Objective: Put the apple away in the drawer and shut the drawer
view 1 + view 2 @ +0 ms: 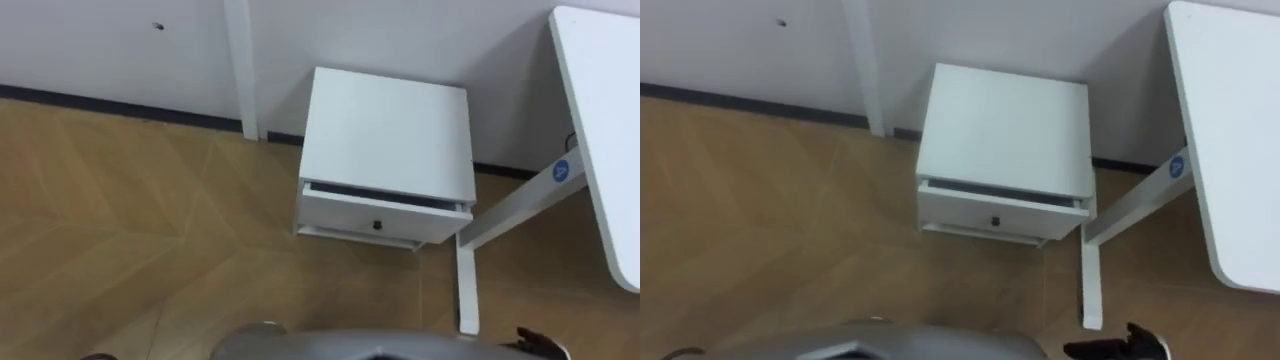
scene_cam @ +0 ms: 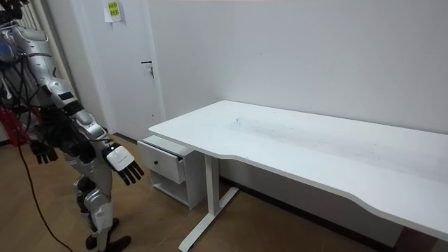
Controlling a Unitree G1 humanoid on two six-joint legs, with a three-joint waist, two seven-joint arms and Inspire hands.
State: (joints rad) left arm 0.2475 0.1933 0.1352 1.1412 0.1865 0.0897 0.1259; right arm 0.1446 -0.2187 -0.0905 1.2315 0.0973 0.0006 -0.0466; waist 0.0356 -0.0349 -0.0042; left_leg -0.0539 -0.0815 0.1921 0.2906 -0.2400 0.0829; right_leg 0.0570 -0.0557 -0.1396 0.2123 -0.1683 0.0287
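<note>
One drawer (image 1: 380, 216) ajar, right hand (image 2: 120, 160) splayed

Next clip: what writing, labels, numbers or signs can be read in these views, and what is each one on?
Yellow notice, high on the door: print too small to read.
Round blue sticker, on the desk leg: white mark, too blurred to read.
Cabinet, drawer, desk top: no text seen.

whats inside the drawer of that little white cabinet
The drawer is open a crack: a dark slit shows below the cabinet top. Its contents are hidden by that top, so what lies inside cannot be told.
</note>
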